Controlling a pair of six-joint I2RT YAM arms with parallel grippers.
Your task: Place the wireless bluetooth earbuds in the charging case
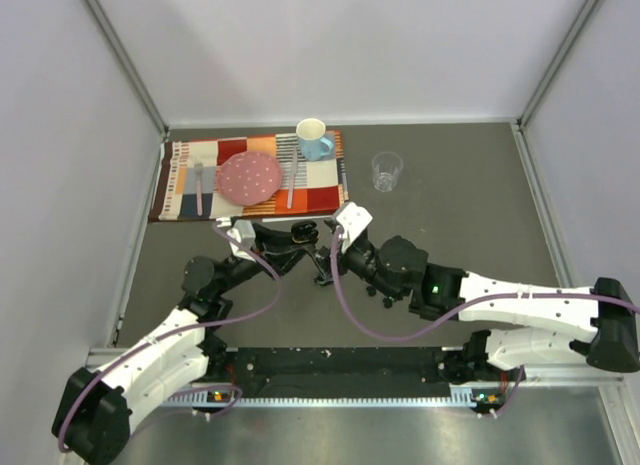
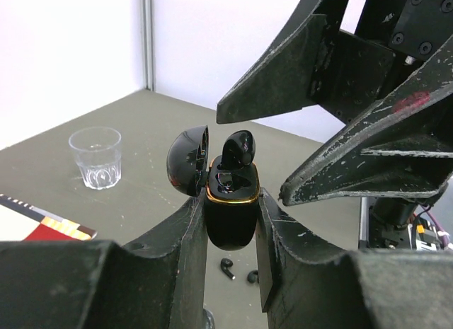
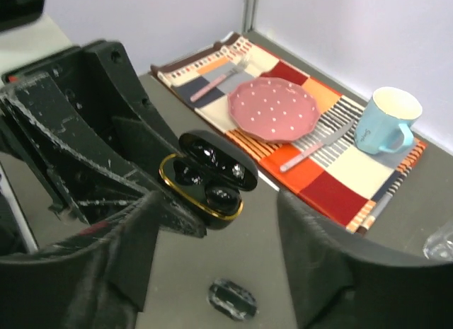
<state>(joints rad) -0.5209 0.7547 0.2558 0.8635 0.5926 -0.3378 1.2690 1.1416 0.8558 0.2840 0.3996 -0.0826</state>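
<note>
My left gripper [image 2: 232, 210] is shut on the black charging case [image 2: 231, 219] with a gold rim and holds it above the table, lid [image 2: 187, 160] open. One glossy black earbud [image 2: 236, 149] stands half out of a slot in the case. In the right wrist view the case [image 3: 205, 179] shows this earbud [image 3: 224, 199] in its near slot. My right gripper [image 3: 218, 201] is open and empty, its fingers [image 2: 304, 74] spread just above the case. Two more earbuds [image 2: 226, 267] [image 2: 253, 276] lie on the table under the case. Both grippers meet at mid table [image 1: 305, 237].
A small dark oval thing [image 3: 232, 299], blurred, lies on the table below the case. A clear cup [image 1: 387, 171] stands at the back right. A patterned placemat [image 1: 185, 175] holds a pink plate [image 1: 250, 177], fork, knife and blue mug [image 1: 314, 139].
</note>
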